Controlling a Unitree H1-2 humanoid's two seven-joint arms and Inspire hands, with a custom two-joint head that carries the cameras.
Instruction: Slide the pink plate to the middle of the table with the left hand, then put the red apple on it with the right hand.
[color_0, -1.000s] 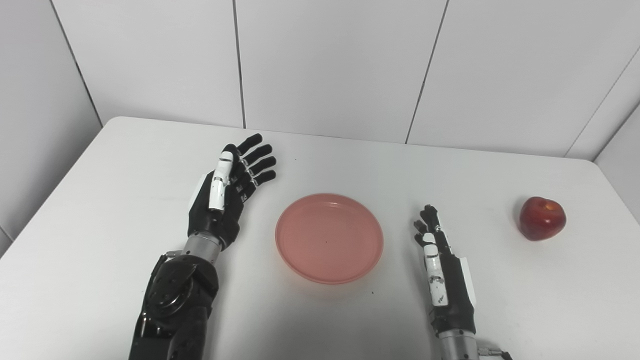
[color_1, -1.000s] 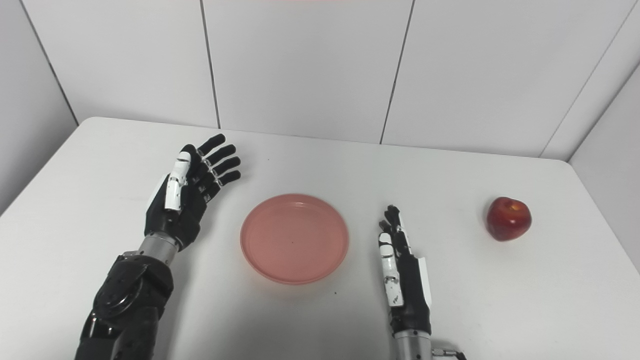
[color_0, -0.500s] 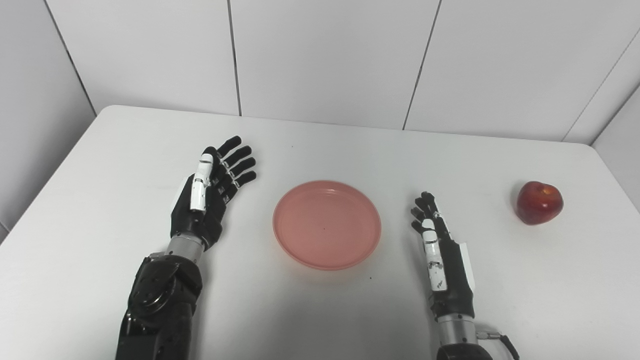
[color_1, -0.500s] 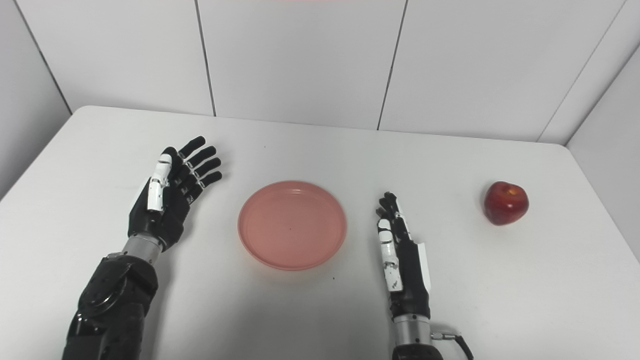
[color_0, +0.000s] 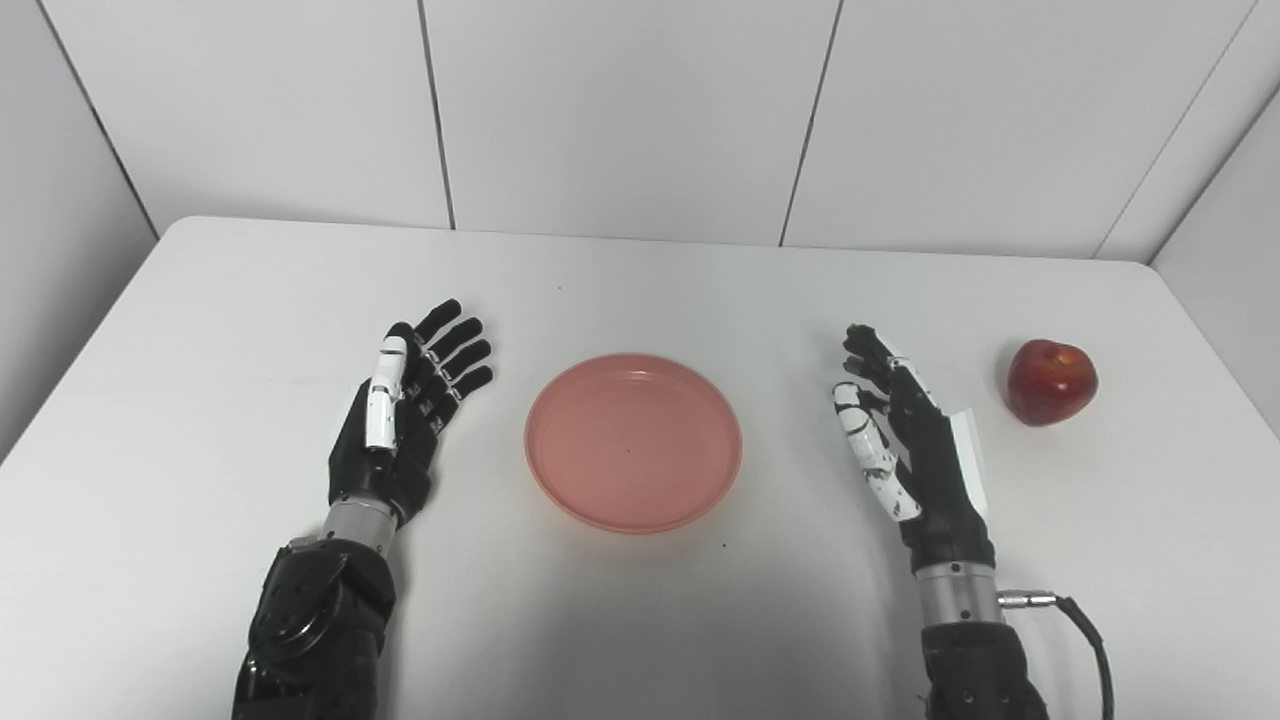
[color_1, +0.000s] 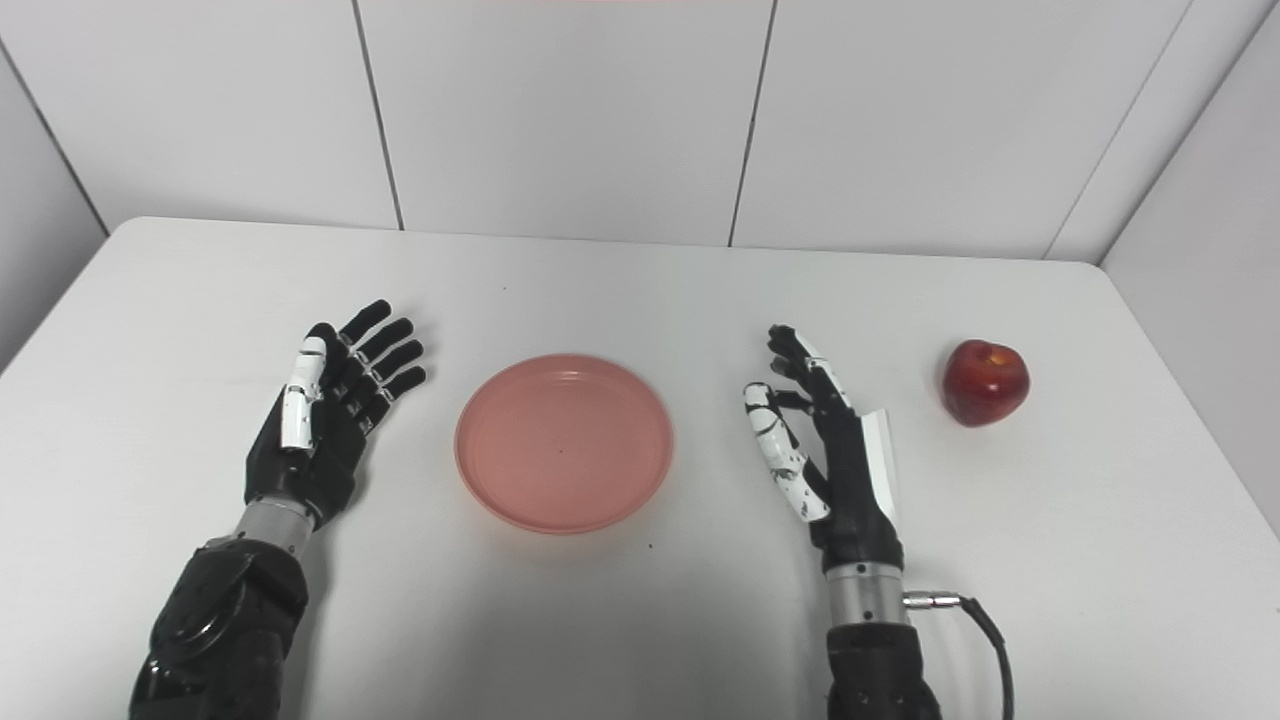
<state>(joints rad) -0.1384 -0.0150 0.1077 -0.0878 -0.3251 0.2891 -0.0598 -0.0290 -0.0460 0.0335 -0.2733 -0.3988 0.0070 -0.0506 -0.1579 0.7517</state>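
The pink plate (color_0: 633, 440) lies empty near the middle of the white table (color_0: 200, 300). My left hand (color_0: 405, 415) rests open to the left of the plate, palm toward it, a gap between them. My right hand (color_0: 905, 450) stands open on the plate's right side, fingers spread and pointing away from me, holding nothing. The red apple (color_0: 1051, 381) sits upright at the right of the table, a short way beyond my right hand. In the right eye view the apple (color_1: 984, 382) is likewise apart from the right hand (color_1: 825, 445).
White wall panels (color_0: 620, 110) rise behind the table's far edge. The table's right edge (color_0: 1215, 350) runs close to the apple. A black cable (color_0: 1095, 640) loops from my right wrist.
The camera has shifted, moving the whole scene left. My right hand has moved forward and to the right toward the apple, with fingers spread wider. My left hand has drawn back slightly from the plate.
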